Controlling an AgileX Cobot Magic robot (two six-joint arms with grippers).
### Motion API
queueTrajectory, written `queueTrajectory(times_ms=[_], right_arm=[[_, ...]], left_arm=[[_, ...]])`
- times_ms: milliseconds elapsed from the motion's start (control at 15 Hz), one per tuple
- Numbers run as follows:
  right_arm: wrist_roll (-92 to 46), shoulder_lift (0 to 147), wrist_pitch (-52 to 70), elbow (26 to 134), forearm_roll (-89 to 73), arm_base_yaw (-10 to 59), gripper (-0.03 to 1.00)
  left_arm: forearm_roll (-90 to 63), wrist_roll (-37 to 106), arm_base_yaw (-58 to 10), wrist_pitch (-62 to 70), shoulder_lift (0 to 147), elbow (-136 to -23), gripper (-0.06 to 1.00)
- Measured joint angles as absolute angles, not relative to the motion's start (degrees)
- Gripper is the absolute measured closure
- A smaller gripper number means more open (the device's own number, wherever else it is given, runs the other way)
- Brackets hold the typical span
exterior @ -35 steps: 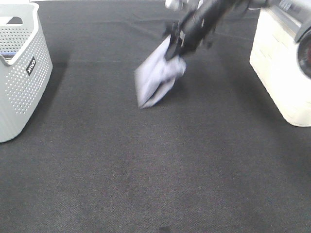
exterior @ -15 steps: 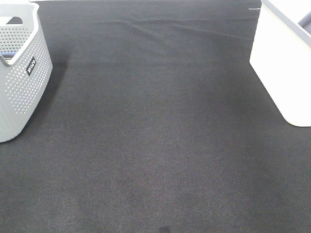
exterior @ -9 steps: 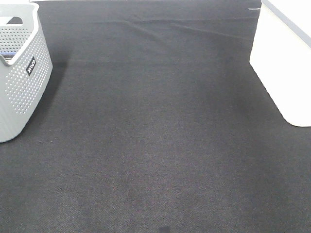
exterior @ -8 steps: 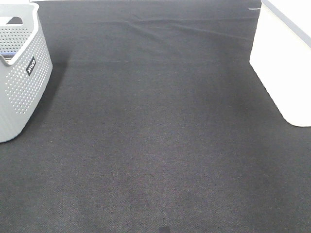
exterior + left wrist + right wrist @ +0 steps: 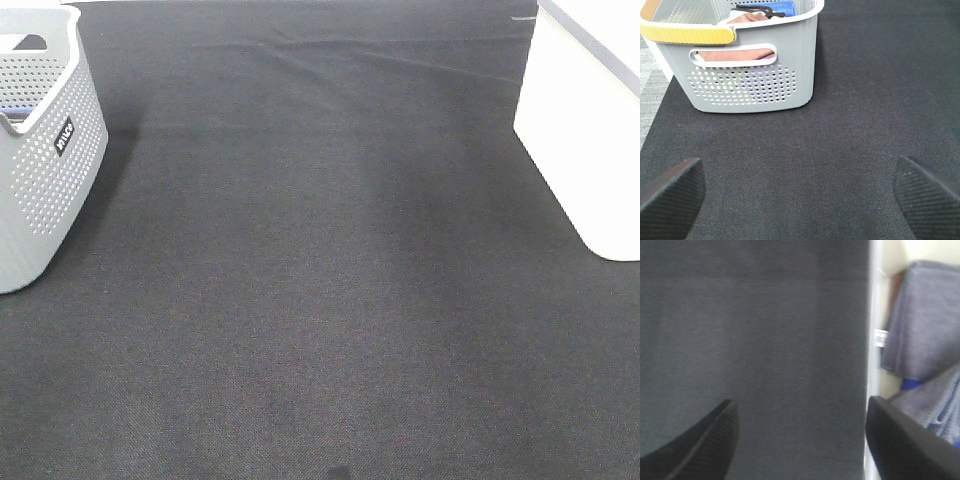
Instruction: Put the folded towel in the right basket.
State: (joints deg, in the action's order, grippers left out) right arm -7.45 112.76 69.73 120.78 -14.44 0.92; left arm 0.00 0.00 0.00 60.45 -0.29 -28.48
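Note:
The folded towel does not show in the exterior high view. In the right wrist view, grey-lavender towels (image 5: 920, 325) lie inside the white right basket (image 5: 873, 370); I cannot tell which one is the task's towel. My right gripper (image 5: 800, 450) is open and empty, over the dark mat just beside the basket's rim. The right basket (image 5: 585, 130) stands at the right edge of the exterior view. My left gripper (image 5: 800, 200) is open and empty, low over the mat. Neither arm shows in the exterior view.
A grey perforated left basket (image 5: 45, 150) stands at the left edge. In the left wrist view it (image 5: 755, 75) has a yellow handle and holds a brown-pink cloth (image 5: 735, 52) and a blue item. The dark mat (image 5: 320, 260) has a wrinkle at the far side.
In the oldest frame my right gripper held the lavender towel above the mat's far middle. Arm and towel have left the exterior view. Nothing has moved in the last second.

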Motion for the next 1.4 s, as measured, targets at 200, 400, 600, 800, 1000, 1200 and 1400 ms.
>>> queueTrajectory(times_ms=[200, 400, 600, 800, 1000, 1200, 1400], right_arm=[[-4.7, 109.7, 69.7, 119.7, -12.8, 3.3, 0.29], [-3.2, 100.9, 69.7, 110.2, -11.1, 4.1, 0.29], [-3.2, 86.7, 69.7, 89.7, -6.4, 4.1, 0.29], [-3.2, 72.2, 69.8, 69.8, -5.3, 4.1, 0.29], [-3.2, 57.4, 69.8, 50.0, -5.3, 4.1, 0.29], [-3.2, 38.0, 68.1, 34.7, -4.6, 4.1, 0.29], [-3.2, 23.4, 62.9, 30.5, -4.2, 4.1, 0.29]], left_arm=[[0.0, 0.0, 0.0, 60.4, -0.3, -28.5, -0.03], [0.0, 0.0, 0.0, 60.4, -0.3, -28.5, -0.03], [0.0, 0.0, 0.0, 60.4, -0.3, -28.5, -0.03], [0.0, 0.0, 0.0, 60.4, -0.3, -28.5, -0.03], [0.0, 0.0, 0.0, 60.4, -0.3, -28.5, -0.03], [0.0, 0.0, 0.0, 60.4, -0.3, -28.5, -0.03], [0.0, 0.0, 0.0, 60.4, -0.3, -28.5, -0.03]])
